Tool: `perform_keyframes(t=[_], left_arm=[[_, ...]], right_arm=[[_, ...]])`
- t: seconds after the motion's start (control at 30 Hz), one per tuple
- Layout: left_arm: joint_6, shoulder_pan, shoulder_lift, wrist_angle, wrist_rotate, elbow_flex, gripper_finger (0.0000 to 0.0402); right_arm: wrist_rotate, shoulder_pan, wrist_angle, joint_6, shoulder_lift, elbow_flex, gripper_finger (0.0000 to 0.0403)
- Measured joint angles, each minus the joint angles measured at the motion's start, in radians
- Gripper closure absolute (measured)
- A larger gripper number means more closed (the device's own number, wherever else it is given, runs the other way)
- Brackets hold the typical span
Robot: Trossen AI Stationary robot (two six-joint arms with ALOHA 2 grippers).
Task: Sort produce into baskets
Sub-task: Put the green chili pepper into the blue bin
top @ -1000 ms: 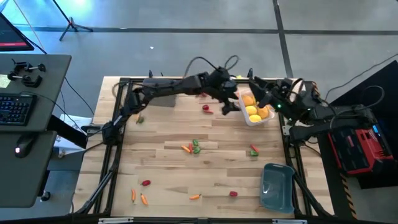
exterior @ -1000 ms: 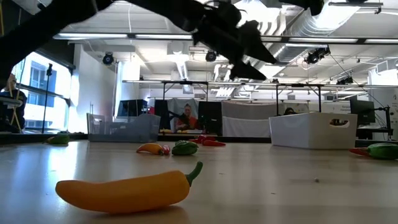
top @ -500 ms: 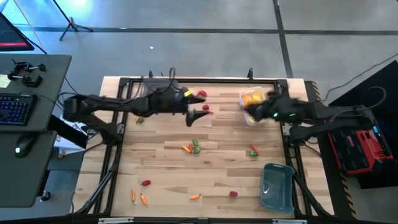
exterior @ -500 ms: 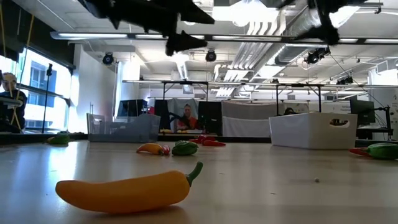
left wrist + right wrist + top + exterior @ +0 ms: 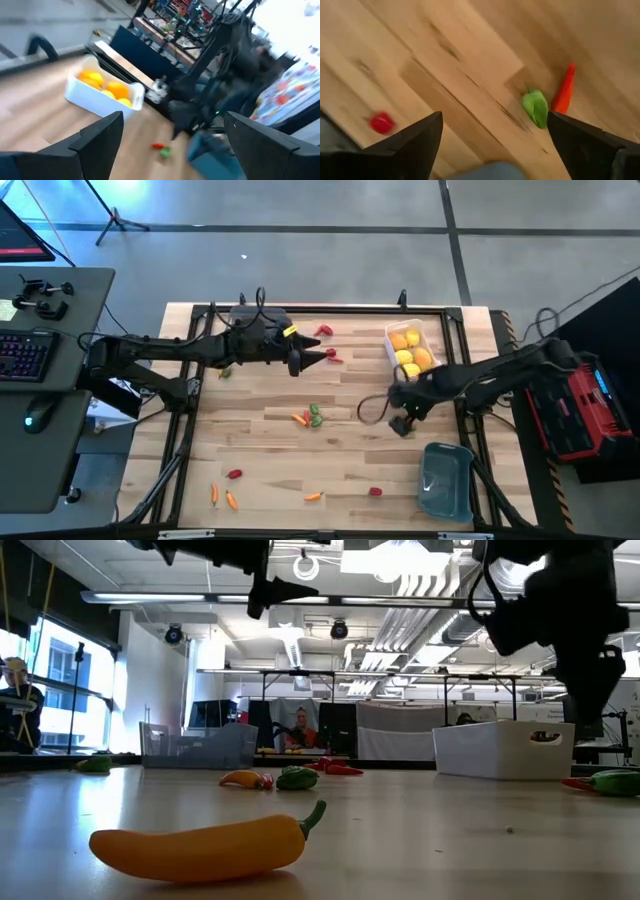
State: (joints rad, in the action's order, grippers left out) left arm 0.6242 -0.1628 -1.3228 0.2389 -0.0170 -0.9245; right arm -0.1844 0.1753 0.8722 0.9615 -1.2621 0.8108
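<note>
right gripper (image 5: 402, 423): fingers spread wide, nothing in it, hovering over the desk (image 5: 260, 450) near the right edge
target (my guess): green pepper (image 5: 535, 107) w/ a red pepper (image 5: 564, 93) touching it, lying on the desk close to the right-hand fingertip in the wrist cam, so prob right below
nearer arm: right, by a lot
left gripper (image 5: 310, 361): also spread wide & empty, up by the back rail, well apart
white basket (image 5: 410, 353): back right, has the yellow-orange fruits (image 5: 408, 349)
blue-grey basket (image 5: 446, 481): front right, just in front of the right gripper
</note>
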Motion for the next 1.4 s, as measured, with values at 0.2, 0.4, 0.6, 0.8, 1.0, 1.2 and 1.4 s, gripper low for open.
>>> perform_keyframes(t=[0.2,0.4,0.6,0.8,1.0,1.2,1.4], left_arm=[[0.151,0.001,0.000,0.015,-0.052,0.000,0.0069],[0.203,0.001,0.000,0.137,-0.078,0.000,0.0069],[0.203,0.001,0.000,0.240,-0.085,0.000,0.0069],[0.201,0.000,0.005,0.236,-0.097,0.000,0.0069],[0.192,-0.017,0.006,0.237,-0.097,0.000,0.0069],[0.206,-0.050,0.011,0.236,-0.085,0.000,0.0069],[0.220,-0.073,0.011,0.232,-0.085,0.000,0.0069]], right_arm=[[0.074,0.056,0.045,-0.078,-0.123,0.000,0.0104],[0.080,0.057,0.067,-0.129,-0.207,0.000,0.0133],[0.094,0.074,0.010,-0.124,-0.257,0.000,0.0143],[0.098,0.077,0.013,-0.122,-0.316,0.000,0.0157],[0.095,0.076,0.010,-0.107,-0.336,0.000,0.0203],[0.095,0.077,0.036,-0.113,-0.336,0.013,0.0283],[0.213,0.081,0.235,-0.245,-0.302,0.165,0.0355]])
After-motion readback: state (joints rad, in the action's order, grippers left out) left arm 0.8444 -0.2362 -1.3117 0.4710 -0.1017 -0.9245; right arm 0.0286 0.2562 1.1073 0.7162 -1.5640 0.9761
